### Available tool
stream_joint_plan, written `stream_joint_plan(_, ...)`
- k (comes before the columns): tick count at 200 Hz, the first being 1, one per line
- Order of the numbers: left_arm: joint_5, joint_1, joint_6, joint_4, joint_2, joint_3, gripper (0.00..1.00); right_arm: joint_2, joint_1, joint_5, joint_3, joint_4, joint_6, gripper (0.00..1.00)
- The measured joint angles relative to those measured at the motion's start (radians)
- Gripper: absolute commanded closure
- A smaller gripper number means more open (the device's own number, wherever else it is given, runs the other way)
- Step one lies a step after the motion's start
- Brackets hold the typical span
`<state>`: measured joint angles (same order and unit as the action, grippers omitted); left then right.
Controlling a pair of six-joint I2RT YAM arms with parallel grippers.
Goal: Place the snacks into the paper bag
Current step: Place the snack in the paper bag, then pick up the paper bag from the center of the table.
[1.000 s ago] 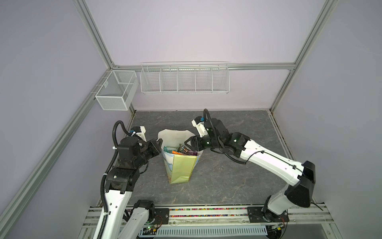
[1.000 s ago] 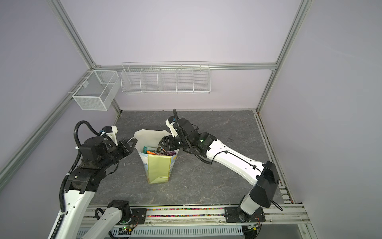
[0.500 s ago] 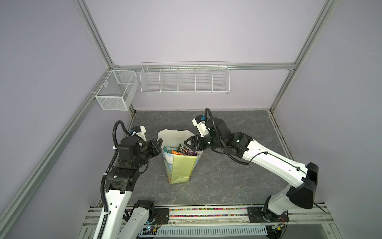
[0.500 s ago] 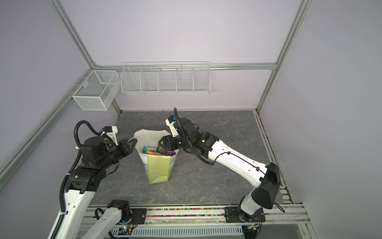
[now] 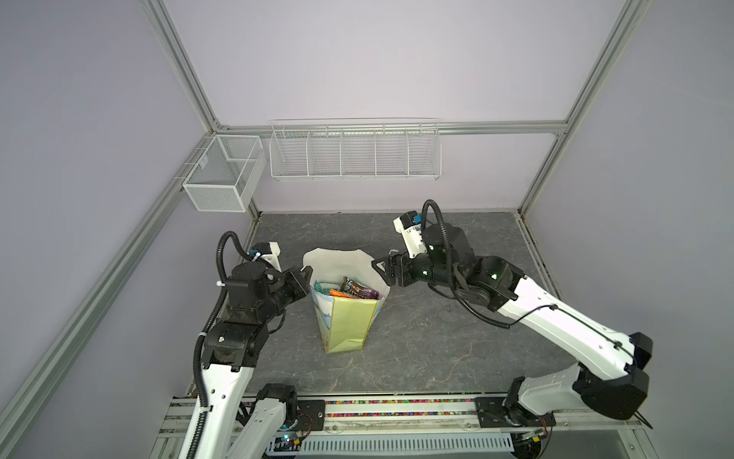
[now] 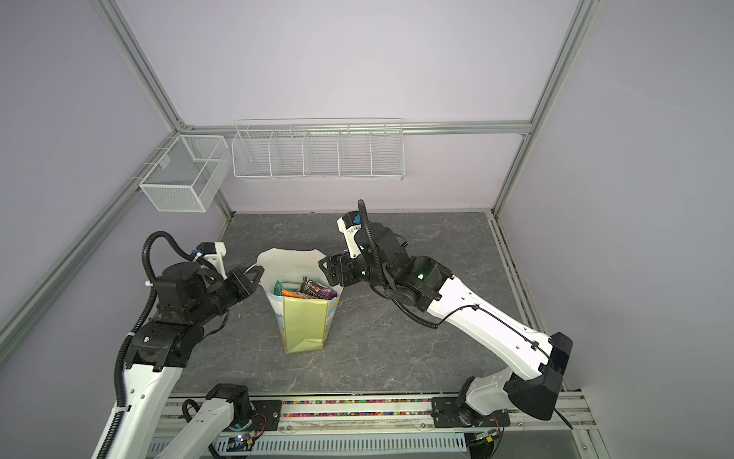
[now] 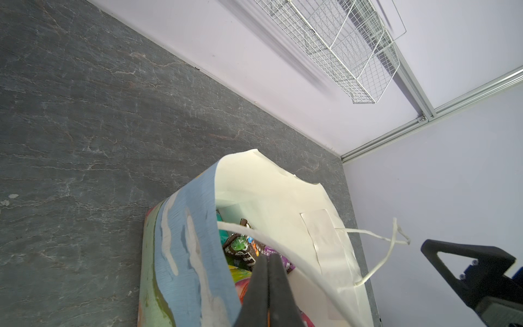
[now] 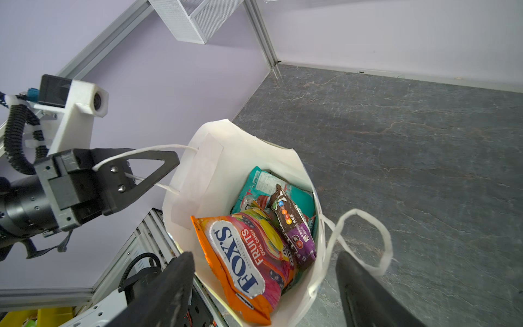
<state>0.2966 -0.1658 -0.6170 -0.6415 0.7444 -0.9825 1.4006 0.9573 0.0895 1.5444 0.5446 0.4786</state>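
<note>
1. The snacks lie inside the paper bag point(image 5: 349, 322); from my right wrist I see an orange FOX'S pouch point(image 8: 240, 254) on top, a brown-purple M&M's pack point(image 8: 294, 226) beside it and a teal pouch point(image 8: 263, 184) underneath; more may be buried, and I cannot count them.
2. The bag stands upright near the middle of the table point(image 5: 437, 337), mouth gaping; no packet shows on the table around it in both top views.
3. Taking the far wall as twelve o'clock, my left gripper point(image 5: 306, 273) sits at the bag's nine o'clock rim; its jaws are clenched, and the near cord handle point(image 8: 147, 150) appears caught in them, one strand between the fingers and one over the outside.
4. My right gripper point(image 5: 381, 273) hovers at the three o'clock rim; its jaws are spread wide and grasp nothing; the other cord handle point(image 8: 359, 215) loops loose just beside one finger.
5. I judge the step in hand to be taking hold of the bag's cord handles; the filling looks done or nearly so.
6. The next move calls for closing my right jaws on that loose loop; meanwhile my left jaws should keep hold of their cord, so the light bag does not tip.
</note>
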Motion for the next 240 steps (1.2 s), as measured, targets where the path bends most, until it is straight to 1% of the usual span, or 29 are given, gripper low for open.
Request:
stream_joint_plan(26, 0.000, 0.000, 0.000, 0.000, 0.000, 0.000, 1.00, -0.019, 0.000, 0.043, 0.000, 0.027, -0.002, 0.14)
stream_joint_plan(55, 0.000, 0.000, 0.000, 0.000, 0.000, 0.000, 1.00, -0.030, -0.003, 0.093, -0.006, 0.053, 0.000, 0.13)
stream_joint_plan(74, 0.001, 0.000, 0.000, 0.000, 0.000, 0.000, 1.00, -0.031, -0.011, 0.105, -0.016, 0.067, 0.000, 0.14)
stream_joint_plan(115, 0.008, 0.000, 0.000, 0.000, 0.000, 0.000, 1.00, -0.027, -0.029, 0.088, -0.044, 0.071, 0.008, 0.19)
stream_joint_plan(163, 0.017, 0.000, -0.001, 0.010, 0.000, 0.007, 1.00, 0.037, -0.045, 0.004, -0.052, 0.047, 0.021, 0.29)
stream_joint_plan(187, 0.019, 0.000, -0.003, 0.017, 0.000, 0.011, 1.00, 0.086, -0.046, -0.034, -0.052, 0.032, 0.027, 0.39)
stream_joint_plan(199, 0.018, 0.000, -0.003, 0.019, 0.000, 0.013, 1.00, 0.103, -0.046, -0.043, -0.052, 0.031, 0.032, 0.52)
stream_joint_plan(213, 0.019, 0.000, -0.003, 0.024, 0.000, 0.016, 1.00, 0.112, -0.048, -0.048, -0.052, 0.028, 0.032, 0.74)
stream_joint_plan(220, 0.019, 0.000, -0.003, 0.027, 0.000, 0.018, 1.00, 0.113, -0.049, -0.050, -0.052, 0.027, 0.033, 0.83)
stream_joint_plan(230, 0.019, 0.000, -0.003, 0.032, 0.000, 0.020, 1.00, 0.113, -0.050, -0.050, -0.052, 0.026, 0.024, 0.92)
stream_joint_plan(240, 0.019, 0.000, -0.003, 0.033, 0.000, 0.021, 1.00, 0.113, -0.052, -0.049, -0.052, 0.023, 0.031, 0.93)
